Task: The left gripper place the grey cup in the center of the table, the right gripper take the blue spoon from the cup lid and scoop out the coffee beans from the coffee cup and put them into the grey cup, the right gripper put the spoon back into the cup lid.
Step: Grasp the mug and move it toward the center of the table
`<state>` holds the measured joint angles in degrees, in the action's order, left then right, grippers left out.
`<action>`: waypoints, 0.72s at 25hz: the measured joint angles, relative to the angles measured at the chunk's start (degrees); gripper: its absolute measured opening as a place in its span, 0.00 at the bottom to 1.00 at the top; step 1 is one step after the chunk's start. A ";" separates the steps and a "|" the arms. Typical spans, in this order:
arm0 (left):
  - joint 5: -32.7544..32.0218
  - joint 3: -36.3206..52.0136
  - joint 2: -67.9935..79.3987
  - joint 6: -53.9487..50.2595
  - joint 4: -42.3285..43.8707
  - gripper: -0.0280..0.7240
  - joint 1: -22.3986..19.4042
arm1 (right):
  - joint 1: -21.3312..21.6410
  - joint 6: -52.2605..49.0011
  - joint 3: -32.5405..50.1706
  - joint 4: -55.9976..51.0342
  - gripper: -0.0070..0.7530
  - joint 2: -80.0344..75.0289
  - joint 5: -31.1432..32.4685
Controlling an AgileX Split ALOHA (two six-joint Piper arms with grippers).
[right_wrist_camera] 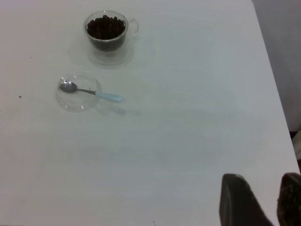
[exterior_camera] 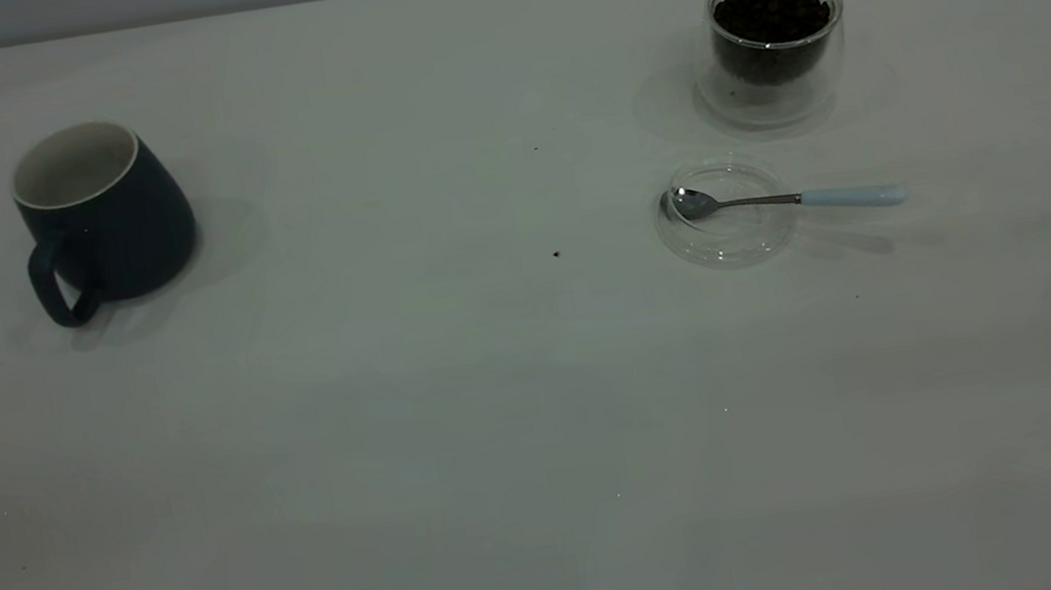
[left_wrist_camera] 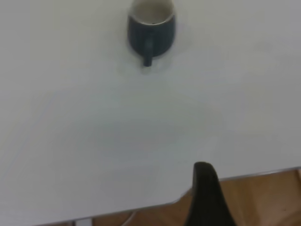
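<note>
Bare table [exterior_camera: 466, 463] fills the near part of the exterior view, with neither arm reaching into it. At the far left stands the grey cup [exterior_camera: 103, 215], upright, its handle turned toward the camera and a little leftward; it is well away from the table's center, so the first step looks not yet done. At the far right the coffee cup [exterior_camera: 775, 44] holds the beans [exterior_camera: 772, 12], heaped near its rim. Just in front of it, apart from it, lies the lid [exterior_camera: 726, 213] with the spoon [exterior_camera: 789, 198] across it: the metal bowl rests inside the lid and the pale handle sticks out over the rim toward the right edge of the table, the long axis running roughly left to right.

From the left wrist, the cup [left_wrist_camera: 151, 28] sits far ahead of the left tool [left_wrist_camera: 207, 197], handle pointing back toward it; only one dark finger shows, so whether that tool is spread or closed I cannot tell. The right tool [right_wrist_camera: 258, 202] hangs at the table's near right corner, its two fingers standing apart with nothing between them, well away from the spoon [right_wrist_camera: 89, 91].

Likely next is a straight reach by the left arm, the nearer one, to the cup.
</note>
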<state>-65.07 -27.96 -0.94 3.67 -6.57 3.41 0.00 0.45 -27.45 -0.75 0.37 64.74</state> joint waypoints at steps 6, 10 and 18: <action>2.50 -6.43 10.46 -1.68 -0.37 0.77 0.00 | 0.00 0.00 0.00 0.00 0.32 0.00 0.00; 6.30 -12.05 23.27 -1.07 1.75 0.76 0.00 | 0.00 0.00 0.00 0.00 0.32 0.00 0.00; 13.49 -19.30 50.11 8.50 2.96 0.78 0.00 | 0.00 0.00 0.00 0.00 0.32 0.00 0.00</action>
<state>-51.58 -47.26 49.17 12.17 -3.62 3.41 0.00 0.45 -27.45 -0.75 0.37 64.74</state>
